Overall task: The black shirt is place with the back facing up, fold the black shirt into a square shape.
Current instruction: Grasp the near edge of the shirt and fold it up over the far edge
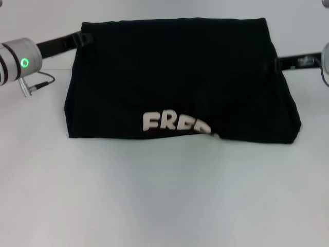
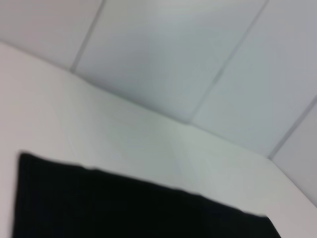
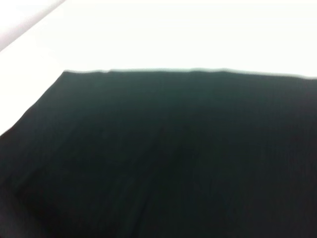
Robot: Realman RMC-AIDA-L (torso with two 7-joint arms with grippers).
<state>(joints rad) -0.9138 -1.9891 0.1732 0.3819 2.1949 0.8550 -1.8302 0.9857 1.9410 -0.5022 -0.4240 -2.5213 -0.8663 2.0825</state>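
- The black shirt point(image 1: 180, 77) lies folded on the white table point(image 1: 154, 195), filling the upper middle of the head view; its outline is a wide block, narrower along the far edge and broader along the near one.
- Along the near edge, just left of centre, white lettering point(image 1: 175, 123) shows on the cloth; the last letters are cut off by a fold, so I cannot read the whole word.
- My left gripper point(image 1: 82, 38) reaches in from the upper left of the head view and meets the shirt at its far left corner; I cannot tell whether it is spread or pinching the cloth, because the tips merge with the black fabric.
- The left arm's grey wrist with a green light point(image 1: 24, 63) sits at the left edge; a thin cable point(image 1: 38, 82) hangs beneath it.
- My right gripper point(image 1: 280, 64) comes in from the right edge and touches the shirt's right side about halfway down; it is pinching the cloth.
- In the left wrist view the shirt point(image 2: 138, 208) fills the lower part, with table beyond it; in the right wrist view black fabric point(image 3: 173, 158) covers most of the frame.
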